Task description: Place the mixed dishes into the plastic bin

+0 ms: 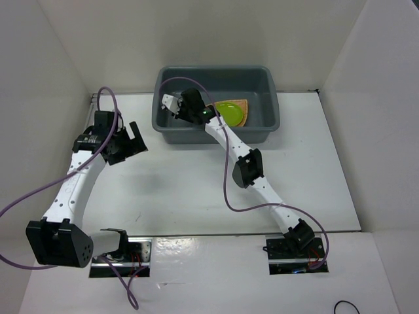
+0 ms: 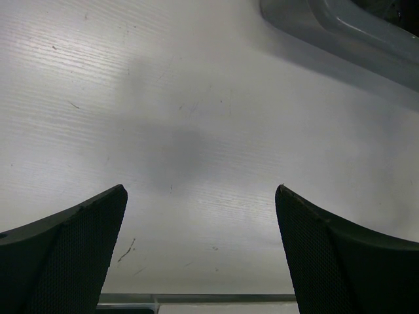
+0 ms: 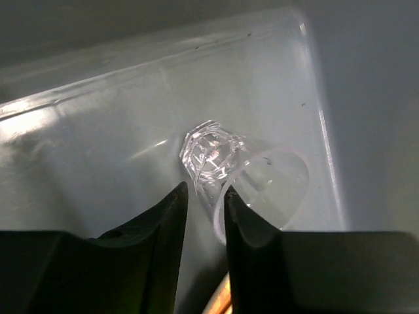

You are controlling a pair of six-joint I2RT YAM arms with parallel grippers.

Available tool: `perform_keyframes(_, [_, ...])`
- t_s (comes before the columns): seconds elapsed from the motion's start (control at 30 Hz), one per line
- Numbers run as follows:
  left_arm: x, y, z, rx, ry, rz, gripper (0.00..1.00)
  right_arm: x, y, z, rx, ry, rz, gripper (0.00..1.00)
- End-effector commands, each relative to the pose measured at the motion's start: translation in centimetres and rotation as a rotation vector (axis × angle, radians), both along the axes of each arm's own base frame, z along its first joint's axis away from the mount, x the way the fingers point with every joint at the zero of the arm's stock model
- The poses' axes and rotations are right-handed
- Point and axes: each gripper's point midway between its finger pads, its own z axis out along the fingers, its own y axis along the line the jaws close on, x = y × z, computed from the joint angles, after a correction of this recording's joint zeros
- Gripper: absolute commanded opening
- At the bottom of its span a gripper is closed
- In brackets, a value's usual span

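Observation:
The plastic bin [image 1: 196,134] is a dark grey tub at the back of the table. A lime-green plate [image 1: 228,111] lies inside it on an orange-tan woven mat [image 1: 243,115]. My right gripper [image 1: 177,106] reaches down into the bin's left end. In the right wrist view a small clear glass piece [image 3: 216,154] lies on its side on the bin floor [image 3: 98,163]. The right gripper [image 3: 205,188] is open only a little, with the glass's thin wall in the gap, loose. My left gripper [image 1: 131,140] hovers over bare table left of the bin, open [image 2: 200,193] and empty.
White walls enclose the table on three sides. A corner of the bin [image 2: 340,26] shows at the top right of the left wrist view. An orange mat edge [image 3: 219,304] shows just below the right fingers. Purple cables loop beside both arms.

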Motion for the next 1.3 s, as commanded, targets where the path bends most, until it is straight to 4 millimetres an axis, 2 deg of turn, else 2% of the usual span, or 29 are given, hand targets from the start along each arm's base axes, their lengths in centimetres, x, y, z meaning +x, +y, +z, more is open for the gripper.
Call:
perform_keyframes(0.0, [0.3, 0.8, 0.7, 0.027, -0.016, 0.004, 1.0, 1.7, 0.4, 4.1, 0.086, -0.116, -0.007, 0.4])
perform_keyframes(0.03, [0.6, 0.8, 0.5, 0.027, -0.015, 0.004, 1.0, 1.7, 0.4, 4.2, 0.086, -0.116, -0.007, 0.43])
perform_keyframes(0.1, [1.0, 0.8, 0.9, 0.027, -0.035, 0.005, 1.0, 1.8, 0.5, 5.9, 0.112, -0.137, -0.012, 0.48])
perform_keyframes(0.13, [1.1, 0.7, 0.6, 0.02, -0.022, -0.001, 1.0, 1.7, 0.5, 5.8, 0.12, -0.131, -0.017, 0.5])
perform_keyframes(0.17, [1.1, 0.7, 0.6, 0.02, -0.022, -0.001, 1.0, 1.7, 0.6, 7.6, 0.153, -0.146, -0.026, 0.53])
perform_keyframes(0.23, [1.4, 0.7, 0.5, 0.02, -0.024, -0.001, 1.0, 2.0, 0.1, 9.7, 0.193, -0.163, -0.046, 0.58])
perform_keyframes(0.27, [1.6, 0.6, 0.6, 0.02, -0.036, -0.001, 1.0, 1.8, 0.2, 12.2, 0.246, -0.18, -0.049, 0.61])
perform_keyframes(0.3, [1.6, 0.6, 0.6, 0.02, -0.036, -0.001, 1.0, 2.0, -0.5, 13.6, 0.271, -0.189, -0.066, 0.67])
perform_keyframes(0.37, [2.1, 0.6, 0.9, 0.019, -0.059, -0.001, 1.0, 1.4, -0.6, 16.6, 0.326, -0.2, -0.069, 0.73])
perform_keyframes(0.4, [2.3, 0.6, 1.3, 0.019, -0.068, -0.001, 1.0, 0.9, -1.4, 19.4, 0.379, -0.198, -0.083, 0.81])
perform_keyframes(0.47, [2.8, 0.6, 1.3, 0.019, -0.082, -0.001, 1.0, 0.3, -2.3, 21.9, 0.43, -0.185, -0.098, 0.89])
perform_keyframes(0.5, [2.9, 0.6, 1.0, 0.019, -0.071, -0.001, 1.0, -0.4, -3.2, 24.0, 0.472, -0.171, -0.122, 0.94])
perform_keyframes(0.53, [3.4, 0.6, 1.6, 0.018, -0.096, -0.001, 1.0, -0.9, -3.5, 25.0, 0.495, -0.162, -0.13, 0.97])
perform_keyframes(0.6, [3.9, 0.7, 2.0, 0.031, -0.112, -0.015, 1.0, -1.6, -5.8, 27.6, 0.545, -0.145, -0.196, 0.99])
perform_keyframes(0.63, [4.5, 0.5, 2.8, 0.023, -0.144, -0.022, 1.0, -1.7, -6.9, 28.3, 0.56, -0.134, -0.22, 0.99])
perform_keyframes(0.7, [5.6, 0.3, 3.7, 0.023, -0.204, -0.035, 1.0, -2.6, -9.3, 28.8, 0.553, -0.085, -0.275, 0.99])
perform_keyframes(0.73, [5.8, 0.1, 5.2, 0.017, -0.263, -0.053, 1.0, -3.2, -9.6, 28.6, 0.544, -0.057, -0.285, 0.99])
perform_keyframes(0.77, [6.1, -0.1, 6.3, 0.01, -0.311, -0.061, 1.0, -3.8, -11.1, 27.0, 0.491, 0.006, -0.319, 0.99])
perform_keyframes(0.8, [6.3, -0.3, 6.7, 0.016, -0.346, -0.084, 1.0, -5.0, -10.7, 26.2, 0.475, 0.066, -0.282, 0.99])
perform_keyframes(0.87, [6.8, -0.8, 8.5, 0.016, -0.485, -0.126, 1.0, -6.1, -12.0, 23.8, 0.421, 0.174, -0.291, 0.99])
perform_keyframes(0.9, [7.5, -0.8, 10.0, 0.019, -0.575, -0.125, 1.0, -7.8, -12.6, 22.3, 0.376, 0.258, -0.308, 0.99])
perform_keyframes(0.97, [7.0, -0.9, 10.4, 0.05, -0.648, -0.158, 1.0, -9.4, -13.4, 20.6, 0.366, 0.371, -0.328, 0.99])
perform_keyframes(1.0, [7.3, -1.1, 11.6, 0.07, -0.717, -0.186, 1.0, -9.7, -14.3, 17.5, 0.285, 0.445, -0.389, 0.99])
perform_keyframes(1.03, [7.2, -0.9, 11.7, 0.107, -0.738, -0.207, 1.0, -10.3, -14.9, 19.3, 0.274, 0.4, -0.4, 0.99])
perform_keyframes(1.1, [7.2, -0.8, 11.5, 0.13, -0.752, -0.22, 1.0, -10.1, -16.8, 20.7, 0.276, 0.367, -0.433, 0.99])
perform_keyframes(1.13, [7.1, -1.1, 11.0, 0.135, -0.745, -0.235, 1.0, -10.1, -18.3, 22.5, 0.292, 0.324, -0.461, 0.99])
perform_keyframes(1.2, [7.4, -1.5, 10.5, 0.132, -0.747, -0.245, 1.0, -9.7, -21.5, 23.3, 0.292, 0.303, -0.53, 0.99])
perform_keyframes(1.23, [7.5, -1.5, 9.4, 0.129, -0.723, -0.246, 1.0, -9.7, -22.9, 23.8, 0.286, 0.288, -0.566, 0.99])
perform_keyframes(1.27, [7.5, -1.9, 9.3, 0.127, -0.729, -0.255, 1.0, -10.1, -25.1, 24.5, 0.283, 0.281, -0.61, 0.99])
